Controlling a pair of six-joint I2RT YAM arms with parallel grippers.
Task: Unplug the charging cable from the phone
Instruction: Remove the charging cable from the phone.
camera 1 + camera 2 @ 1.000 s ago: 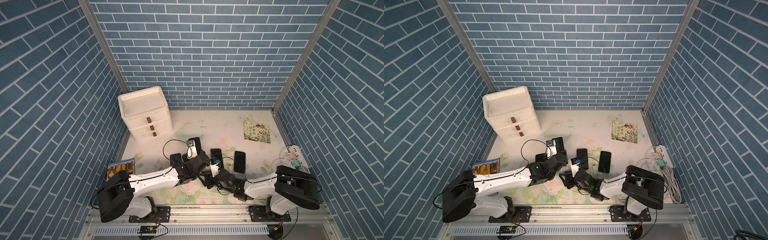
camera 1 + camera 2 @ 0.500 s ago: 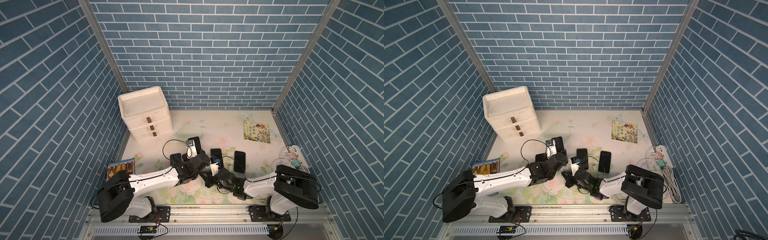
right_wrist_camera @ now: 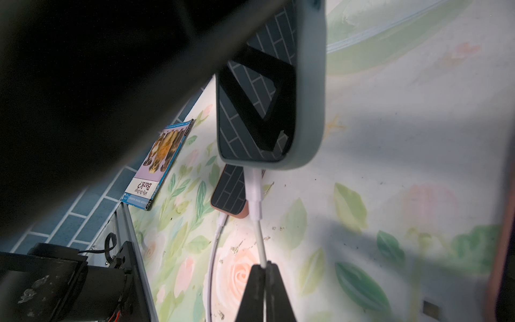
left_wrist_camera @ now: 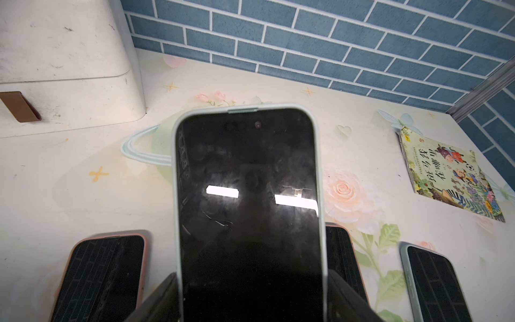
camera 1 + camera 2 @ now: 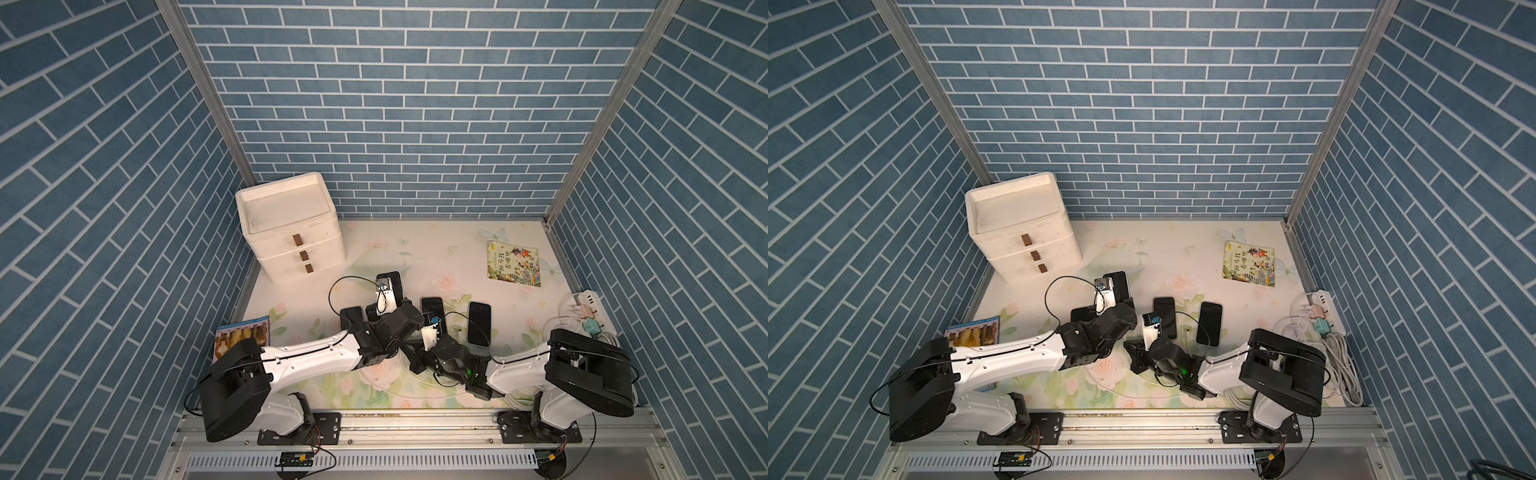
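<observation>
Right gripper (image 3: 264,269) pinches the cable (image 3: 258,237)
Left gripper (image 4: 252,295) clamps the phone (image 4: 248,195); the plug (image 3: 255,192) sits in its port

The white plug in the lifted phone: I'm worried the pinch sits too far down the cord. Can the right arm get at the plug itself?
Probably yes: the right gripper pinches the white cable just short of the plug, with bare cord between.

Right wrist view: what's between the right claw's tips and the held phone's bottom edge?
Only the white charging cable and its plug, still seated in the phone. The right claw pinches the cord below the plug.
</observation>
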